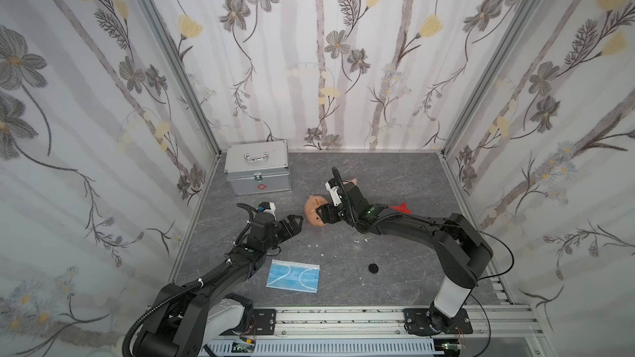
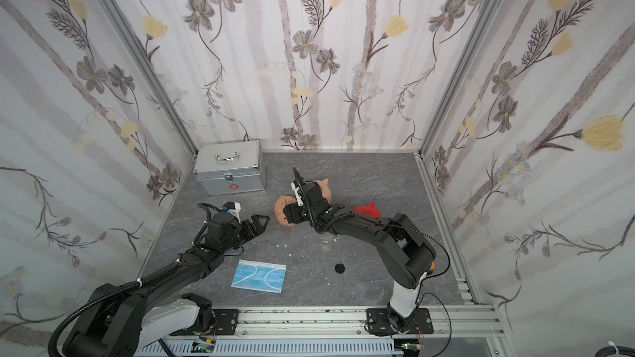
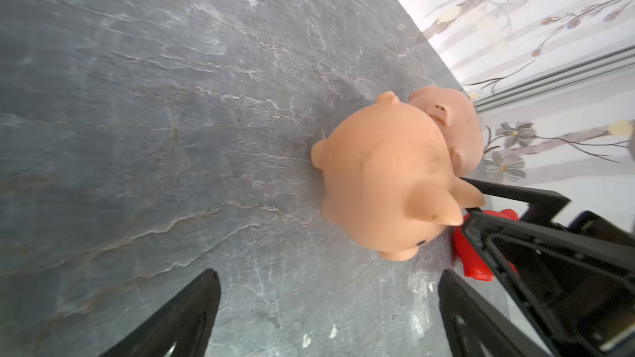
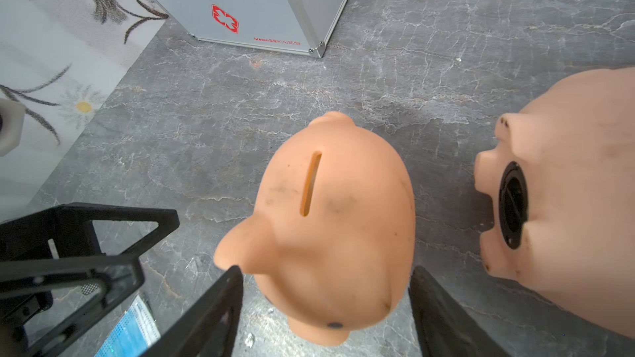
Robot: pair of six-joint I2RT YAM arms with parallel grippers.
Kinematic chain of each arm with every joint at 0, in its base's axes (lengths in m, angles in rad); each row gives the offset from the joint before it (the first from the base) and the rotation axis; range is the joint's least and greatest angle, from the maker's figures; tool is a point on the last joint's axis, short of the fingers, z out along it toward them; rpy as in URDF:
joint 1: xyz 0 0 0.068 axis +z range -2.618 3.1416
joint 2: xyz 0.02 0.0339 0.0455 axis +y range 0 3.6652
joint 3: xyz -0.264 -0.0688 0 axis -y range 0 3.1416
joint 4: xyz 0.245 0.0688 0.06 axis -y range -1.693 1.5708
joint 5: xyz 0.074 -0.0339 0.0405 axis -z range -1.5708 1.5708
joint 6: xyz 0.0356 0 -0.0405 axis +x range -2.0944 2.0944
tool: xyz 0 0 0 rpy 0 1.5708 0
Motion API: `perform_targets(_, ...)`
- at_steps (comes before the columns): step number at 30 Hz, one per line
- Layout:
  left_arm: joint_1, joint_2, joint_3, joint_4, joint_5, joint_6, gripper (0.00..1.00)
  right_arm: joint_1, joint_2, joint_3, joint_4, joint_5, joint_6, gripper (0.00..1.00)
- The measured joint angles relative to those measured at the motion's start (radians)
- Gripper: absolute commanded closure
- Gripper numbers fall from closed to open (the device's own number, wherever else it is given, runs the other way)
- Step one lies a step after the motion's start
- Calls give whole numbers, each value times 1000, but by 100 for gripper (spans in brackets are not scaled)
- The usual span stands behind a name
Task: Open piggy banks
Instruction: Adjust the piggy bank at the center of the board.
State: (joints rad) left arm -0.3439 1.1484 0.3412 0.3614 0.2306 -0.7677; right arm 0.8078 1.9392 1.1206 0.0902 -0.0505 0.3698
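Right gripper [image 4: 326, 269] and left gripper [image 3: 328, 273] are seen spread, nothing gripped — the upright peach piggy bank [image 4: 330, 228] should be tipped, belly exposed.

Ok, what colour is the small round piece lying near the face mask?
Black. The round piece shows best in both top views.

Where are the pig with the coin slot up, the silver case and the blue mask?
slotted pig [image 4: 343, 221]: right wrist view, its back beside the slot.
silver case [image 1: 257, 165]: a top view, its lid.
blue mask [image 1: 293, 276]: a top view, its middle.
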Motion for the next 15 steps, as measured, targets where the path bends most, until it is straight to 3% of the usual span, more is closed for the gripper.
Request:
perform_targets(7, 68, 82, -12, 169, 118, -72, 0, 11, 32, 38, -6, 12, -13, 21)
perform_targets(15, 110, 74, 5, 203, 163, -92, 0, 35, 76, 85, -29, 63, -18, 23)
